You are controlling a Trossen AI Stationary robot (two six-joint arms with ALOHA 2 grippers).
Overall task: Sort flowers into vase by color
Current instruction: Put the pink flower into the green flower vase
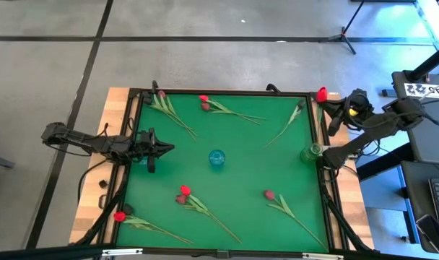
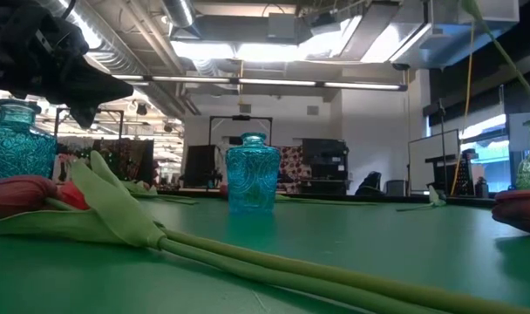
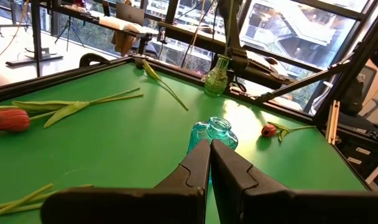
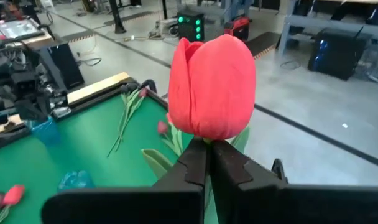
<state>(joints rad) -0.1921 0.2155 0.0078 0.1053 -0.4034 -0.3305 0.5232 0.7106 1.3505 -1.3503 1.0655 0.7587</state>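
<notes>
Right now one bright red tulip (image 4: 212, 87) is up off the bench, its stem pinched just under the bud by the right claw (image 4: 209, 163), fingers pressed tight on it. From above, that red bud (image 1: 321, 94) sits out past the far right corner of the green mat (image 1: 241, 144), over the wooden edge of the bench (image 1: 120, 97).

The rest of the flowers lie flat on the mat. Two tulips (image 1: 212, 105) lie along the far edge, one near the far left corner (image 1: 162, 96), and a dark-budded stem (image 1: 287, 125) slants near the far right. On the near side there is a red pair (image 1: 185, 193), a pinkish-red one (image 1: 269, 195) to their right, and another red one (image 1: 120, 215) at the near left corner.

A blue glass vase (image 1: 216, 159) stands upright about mid-mat. A green glass vase (image 1: 311, 152) stands at the right edge, just beside the right arm's lower section.

The left claw (image 1: 165, 149) hangs over the left side of the mat, pointing toward the blue vase but well short of it. Its fingers (image 3: 195, 165) are pressed together with nothing between them.

At bench level, a leafy tulip stem (image 2: 274, 262) lies close across the foreground.
</notes>
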